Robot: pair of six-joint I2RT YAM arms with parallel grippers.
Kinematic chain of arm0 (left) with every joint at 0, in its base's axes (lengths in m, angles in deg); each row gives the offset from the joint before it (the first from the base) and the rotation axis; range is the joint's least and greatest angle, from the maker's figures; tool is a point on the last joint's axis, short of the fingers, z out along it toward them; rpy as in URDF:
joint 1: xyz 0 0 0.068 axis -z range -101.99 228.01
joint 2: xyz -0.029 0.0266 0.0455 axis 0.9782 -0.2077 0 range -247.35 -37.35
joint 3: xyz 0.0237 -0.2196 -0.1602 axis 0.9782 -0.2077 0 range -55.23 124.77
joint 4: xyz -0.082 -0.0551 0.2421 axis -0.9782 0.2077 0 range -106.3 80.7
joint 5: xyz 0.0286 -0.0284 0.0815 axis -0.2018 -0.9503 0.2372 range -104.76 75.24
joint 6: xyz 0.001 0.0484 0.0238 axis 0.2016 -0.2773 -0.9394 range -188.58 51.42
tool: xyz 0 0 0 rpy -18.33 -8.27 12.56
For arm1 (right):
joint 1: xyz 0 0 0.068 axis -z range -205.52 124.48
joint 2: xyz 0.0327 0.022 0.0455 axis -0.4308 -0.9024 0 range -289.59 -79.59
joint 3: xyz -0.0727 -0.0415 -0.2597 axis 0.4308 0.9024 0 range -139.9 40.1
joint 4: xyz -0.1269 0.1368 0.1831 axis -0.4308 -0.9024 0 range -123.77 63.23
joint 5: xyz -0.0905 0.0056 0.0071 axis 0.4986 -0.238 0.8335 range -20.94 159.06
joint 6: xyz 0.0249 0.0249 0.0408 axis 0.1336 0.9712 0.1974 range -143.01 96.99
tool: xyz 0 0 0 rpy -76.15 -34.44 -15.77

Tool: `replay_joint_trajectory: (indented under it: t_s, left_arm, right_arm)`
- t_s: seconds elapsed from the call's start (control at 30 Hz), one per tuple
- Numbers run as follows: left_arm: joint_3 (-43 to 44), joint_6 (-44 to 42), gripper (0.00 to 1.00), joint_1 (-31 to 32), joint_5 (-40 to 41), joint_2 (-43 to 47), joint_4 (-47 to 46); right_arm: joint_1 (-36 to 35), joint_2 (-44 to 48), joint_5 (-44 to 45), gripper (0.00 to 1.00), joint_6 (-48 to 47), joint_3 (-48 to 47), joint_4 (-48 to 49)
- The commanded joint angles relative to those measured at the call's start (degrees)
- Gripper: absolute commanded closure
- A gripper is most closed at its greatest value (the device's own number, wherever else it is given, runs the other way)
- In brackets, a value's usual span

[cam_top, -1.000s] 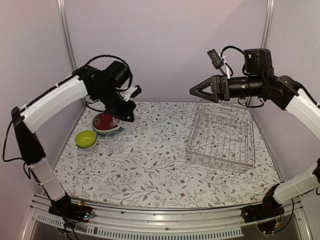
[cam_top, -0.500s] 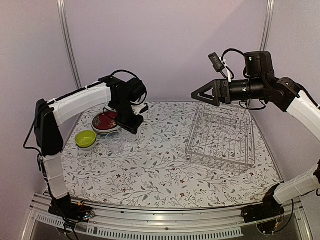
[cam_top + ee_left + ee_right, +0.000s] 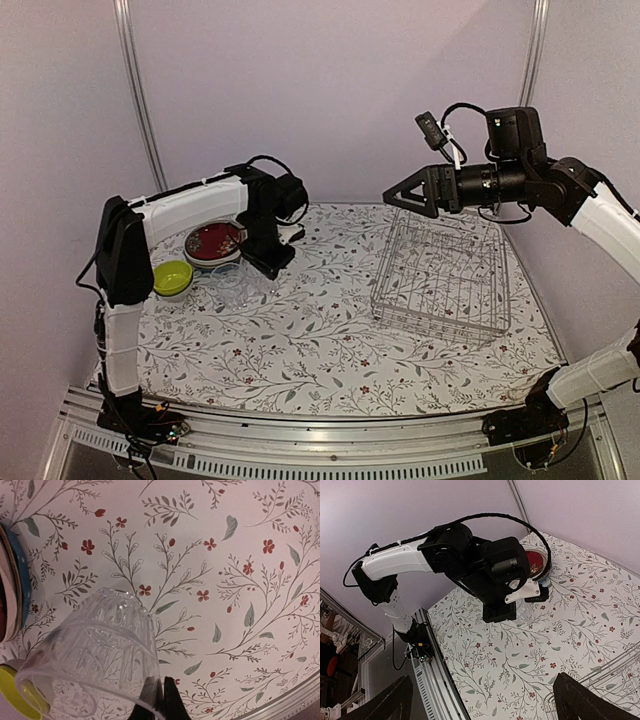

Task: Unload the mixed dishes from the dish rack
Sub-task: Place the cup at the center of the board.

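Top external: left pincer [image 3: 265, 264] together just beside glass [image 3: 232, 284]; right pincer [image 3: 392, 195] wide apart, raised near rack [image 3: 440, 272].

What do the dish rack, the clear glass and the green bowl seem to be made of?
Dish rack: thin shiny silver wire, likely metal; the cloth shows through its grid. Clear glass: transparent with ribbed walls, glass or hard plastic; the floral print shows through. Lime-green bowl: opaque, smooth, evenly coloured; plastic or glazed ceramic, unclear which.
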Motion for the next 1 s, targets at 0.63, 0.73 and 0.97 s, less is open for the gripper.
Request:
replay_joint_trajectory:
  t_s: [0.63,0.73,0.97]
  left_arm:
    - [3.20,-3.02,0.88,1.20,0.48,-7.15,3.91]
    - [3.20,-3.45,0.80,1.60,0.45,-6.87,4.15]
    - [5.00,-3.61,0.59,2.33,1.42,-5.44,5.39]
  right_arm:
    - [0.81,-0.55,0.54,0.01,-0.87,0.60,-1.22]
    - [0.82,-0.64,0.63,0.01,-0.87,0.51,-1.17]
    - [0.81,-0.95,0.51,0.01,-0.68,0.42,-1.16]
